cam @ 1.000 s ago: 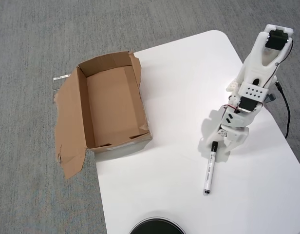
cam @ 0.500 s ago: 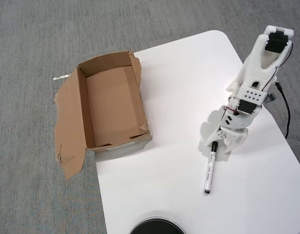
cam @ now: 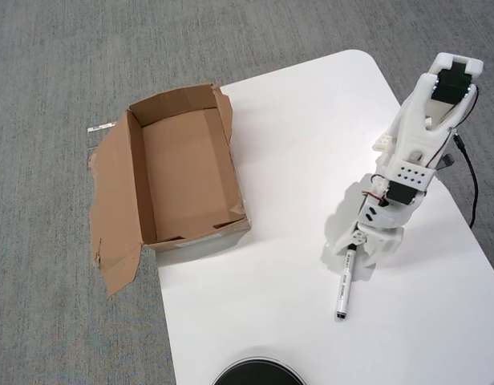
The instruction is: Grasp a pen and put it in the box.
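The pen (cam: pixel 343 289) lies flat on the white table (cam: pixel 263 305) at the lower right, white barrel with dark print and a small black tip at its near end. Its upper, capped end sits between the fingers of my gripper (cam: pixel 355 255), which points down over it. The jaws look spread, one on each side of the pen. The box (cam: pixel 135 180) is brown cardboard, open-topped and empty, at the table's left edge, well left of the gripper. Its wide torn flap (cam: pixel 115 216) folds outward to the left.
The white arm (cam: pixel 423 136) comes in from the upper right, with a black cable (cam: pixel 472 188) along the table's right edge. A round black object (cam: pixel 257 374) shows at the bottom edge. Grey carpet (cam: pixel 62 80) surrounds the table.
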You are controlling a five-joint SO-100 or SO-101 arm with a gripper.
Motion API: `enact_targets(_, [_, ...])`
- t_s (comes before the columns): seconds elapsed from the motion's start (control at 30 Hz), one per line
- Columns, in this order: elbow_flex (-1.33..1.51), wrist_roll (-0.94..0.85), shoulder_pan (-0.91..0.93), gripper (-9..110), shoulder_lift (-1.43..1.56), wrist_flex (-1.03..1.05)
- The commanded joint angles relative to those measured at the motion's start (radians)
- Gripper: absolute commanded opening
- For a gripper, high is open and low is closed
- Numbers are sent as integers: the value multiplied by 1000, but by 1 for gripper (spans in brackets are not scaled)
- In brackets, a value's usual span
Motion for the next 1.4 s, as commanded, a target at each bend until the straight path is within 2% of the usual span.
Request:
enact_targets(0.0, [-54, 2, -1, 24, -29, -5])
enact_targets(0.4, [-39, 2, 5, 22, -29, -3])
enact_targets(0.67, [-39, 2, 5, -1, -29, -3])
enact_targets(1.37, [-58, -15, 7, 1, 69, -3])
